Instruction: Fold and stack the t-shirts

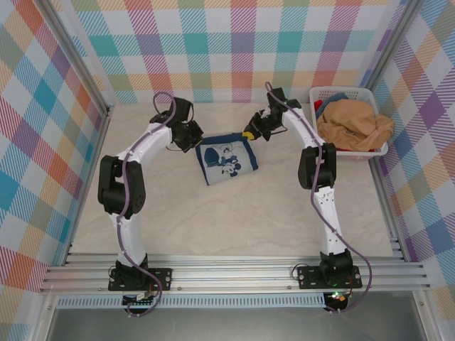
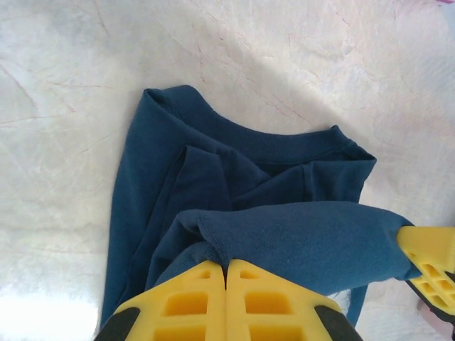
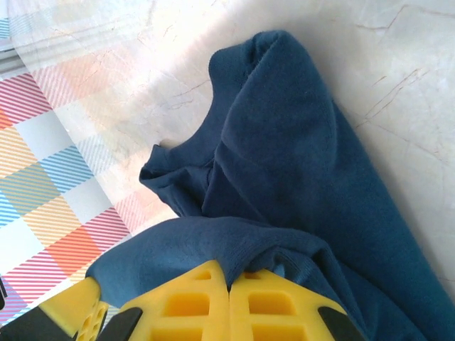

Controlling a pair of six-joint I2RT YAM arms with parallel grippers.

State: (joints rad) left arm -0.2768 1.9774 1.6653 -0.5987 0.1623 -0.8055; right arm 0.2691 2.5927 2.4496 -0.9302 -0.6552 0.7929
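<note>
The navy blue t-shirt [image 1: 226, 160] lies folded in the middle of the table, its whitish print facing up. My left gripper [image 1: 195, 136] is at its far left corner and my right gripper [image 1: 250, 131] at its far right corner. In the left wrist view the yellow jaws [image 2: 226, 266] are shut on a raised fold of the navy t-shirt [image 2: 242, 177]. The right wrist view has the right gripper [image 3: 229, 275] shut on the same lifted edge of navy cloth [image 3: 298, 142]. The tan-orange t-shirt [image 1: 353, 124] lies crumpled in the basket.
The white slotted basket [image 1: 323, 92] stands at the back right against the checkered wall, with a bit of blue cloth in it too. Checkered walls enclose the table on three sides. The other gripper's yellow finger [image 2: 430, 259] is close by on the right.
</note>
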